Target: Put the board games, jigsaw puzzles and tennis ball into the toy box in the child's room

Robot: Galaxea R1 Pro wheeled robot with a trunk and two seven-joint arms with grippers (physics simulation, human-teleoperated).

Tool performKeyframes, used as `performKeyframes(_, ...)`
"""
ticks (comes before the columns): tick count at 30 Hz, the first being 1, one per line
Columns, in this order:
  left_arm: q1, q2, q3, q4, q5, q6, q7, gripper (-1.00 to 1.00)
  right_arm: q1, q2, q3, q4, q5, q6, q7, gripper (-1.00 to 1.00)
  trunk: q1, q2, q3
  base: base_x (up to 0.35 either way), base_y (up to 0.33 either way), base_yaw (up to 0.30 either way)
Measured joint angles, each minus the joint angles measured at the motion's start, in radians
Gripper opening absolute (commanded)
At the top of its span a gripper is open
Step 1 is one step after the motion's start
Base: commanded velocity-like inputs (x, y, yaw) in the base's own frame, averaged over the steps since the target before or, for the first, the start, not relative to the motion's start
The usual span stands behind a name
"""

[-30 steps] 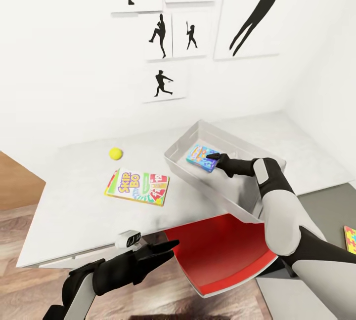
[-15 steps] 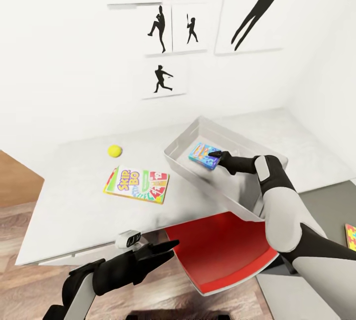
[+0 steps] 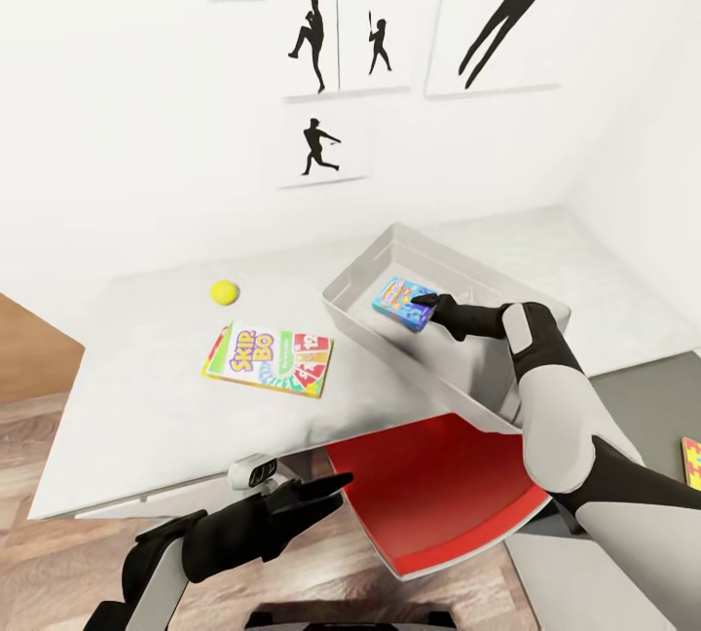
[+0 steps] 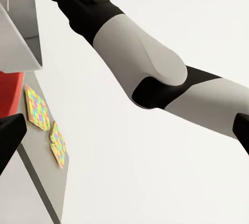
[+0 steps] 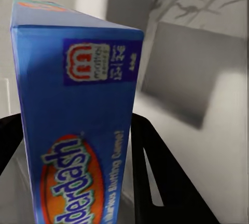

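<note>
Right pincer grips the small blue game box inside the grey bin on the worktop. Skip-Bo box and ball lie outside on the worktop. Left pincer is spread apart, holding nothing.

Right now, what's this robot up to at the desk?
It is tidying toys into the grey toy box on the table. Its right gripper holds a small blue board game inside the box. The Skip-Bo game and tennis ball lie on the table, outside the box. The left gripper hangs idle, open.
</note>
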Motion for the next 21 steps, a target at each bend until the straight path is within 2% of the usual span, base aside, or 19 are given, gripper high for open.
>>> performKeyframes(21,0.0,0.0,0.0,0.0,0.0,0.0,0.0,1.0,0.0,0.001,-0.001,0.0,0.001,-0.001,0.0,-1.0,0.0,0.0,-0.004,0.0,0.0,0.0)
